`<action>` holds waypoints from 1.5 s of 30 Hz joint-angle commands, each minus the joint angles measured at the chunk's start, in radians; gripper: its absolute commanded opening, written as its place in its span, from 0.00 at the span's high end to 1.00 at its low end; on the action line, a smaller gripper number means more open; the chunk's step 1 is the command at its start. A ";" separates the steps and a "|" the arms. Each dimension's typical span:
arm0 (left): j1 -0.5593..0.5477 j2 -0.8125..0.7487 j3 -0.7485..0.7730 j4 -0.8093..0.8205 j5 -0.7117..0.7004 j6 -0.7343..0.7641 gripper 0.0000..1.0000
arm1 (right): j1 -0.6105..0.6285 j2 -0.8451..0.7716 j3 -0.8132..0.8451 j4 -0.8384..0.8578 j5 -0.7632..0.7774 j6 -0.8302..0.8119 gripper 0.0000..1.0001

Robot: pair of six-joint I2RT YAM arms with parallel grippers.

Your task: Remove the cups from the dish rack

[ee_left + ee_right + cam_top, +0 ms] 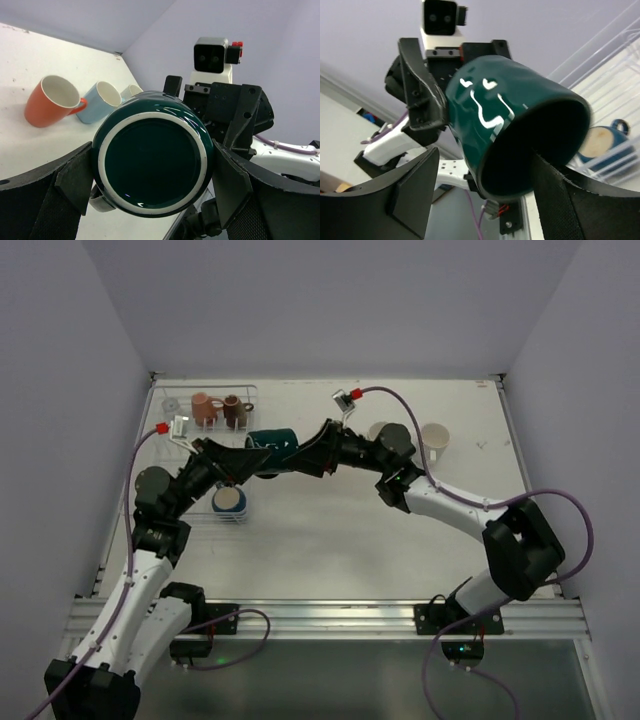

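Above the rack [252,395], at its right edge, the green cup [272,440] hangs sideways, clamped by its base in the left gripper [152,177]. The right gripper [487,187] straddles one side of its rim, grip unclear. An early release could drop it.

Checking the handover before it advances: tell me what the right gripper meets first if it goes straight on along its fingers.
The dark green mug, held by the left gripper, its open mouth facing the right gripper. One of its fingers overlaps the rim, though whether it touches is unclear.
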 commanded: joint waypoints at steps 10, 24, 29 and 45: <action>-0.033 -0.014 -0.012 0.158 -0.003 -0.047 0.64 | 0.040 0.124 0.112 0.349 -0.151 0.199 0.89; -0.033 -0.071 0.219 -0.609 -0.386 0.554 0.00 | -0.081 -0.282 -0.042 -0.976 0.402 -0.545 1.00; -0.033 -0.130 0.117 -0.658 -0.415 0.626 0.00 | -0.139 -0.344 -0.122 -1.164 0.726 -0.593 1.00; -0.033 -0.100 0.102 -0.743 -0.575 0.631 0.00 | -0.259 0.079 0.117 -1.217 0.958 -0.680 1.00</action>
